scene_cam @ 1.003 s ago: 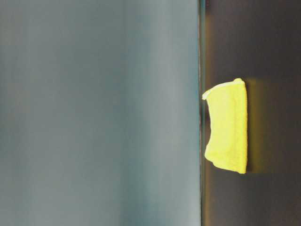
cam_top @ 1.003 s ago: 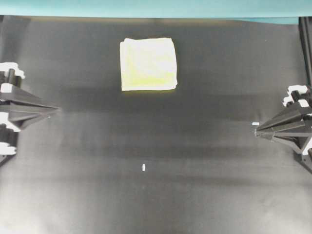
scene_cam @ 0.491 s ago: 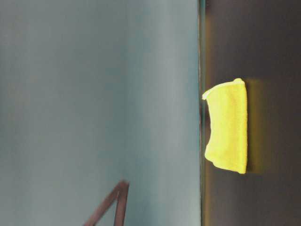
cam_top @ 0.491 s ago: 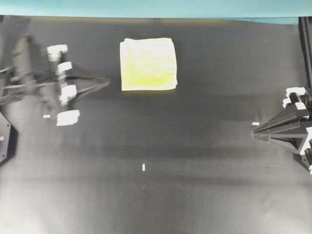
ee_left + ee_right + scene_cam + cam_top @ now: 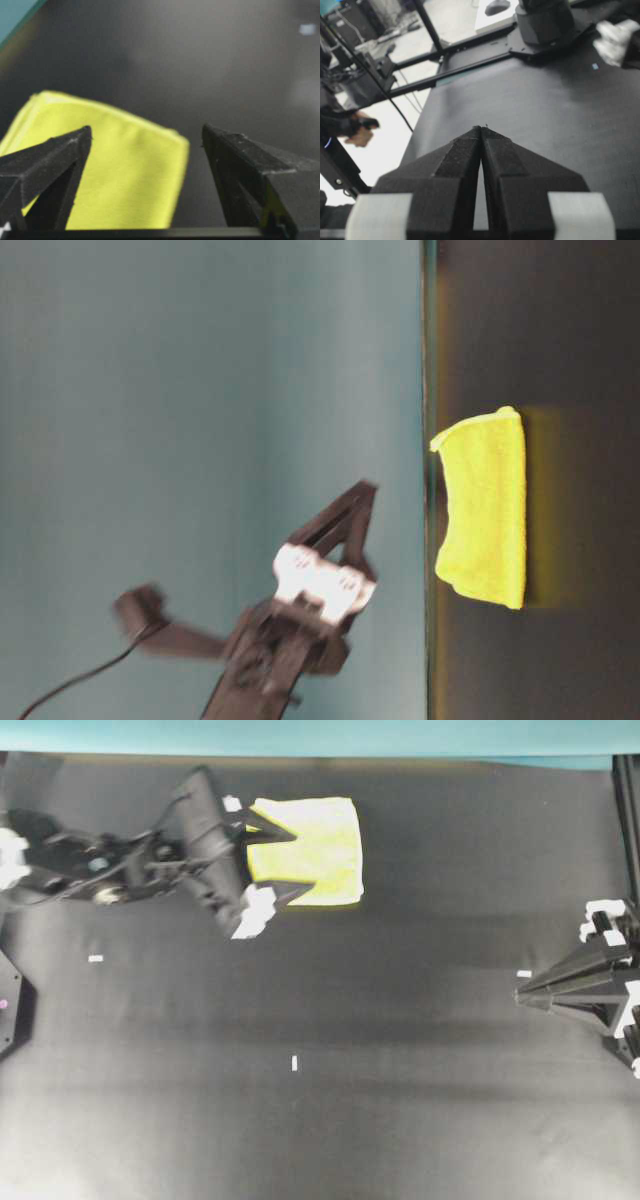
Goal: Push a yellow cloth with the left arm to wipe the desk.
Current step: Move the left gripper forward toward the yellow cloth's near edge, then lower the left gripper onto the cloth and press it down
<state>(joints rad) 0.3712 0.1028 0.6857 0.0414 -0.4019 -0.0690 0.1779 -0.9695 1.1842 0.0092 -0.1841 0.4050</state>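
Note:
The yellow cloth [image 5: 330,845] lies flat and folded on the black desk [image 5: 400,1100] near its far edge. It also shows in the table-level view [image 5: 485,505] and the left wrist view [image 5: 115,170]. My left gripper [image 5: 298,865] is open over the cloth's left edge, both fingers over the left part of the cloth. In the table-level view the left gripper [image 5: 365,520] hangs above the desk, apart from the cloth. In the left wrist view the left gripper [image 5: 146,135] is empty. My right gripper [image 5: 522,992] is shut and empty at the right edge.
A teal border strip [image 5: 320,735] runs along the far edge. Small white tape marks sit at the middle front [image 5: 295,1063], the left [image 5: 96,958] and by the right gripper [image 5: 524,974]. In the right wrist view the right gripper [image 5: 481,129] points across bare desk.
My left arm has swung from the left edge up and right to the cloth, and its jaws have opened. The cloth and the right arm have not moved.

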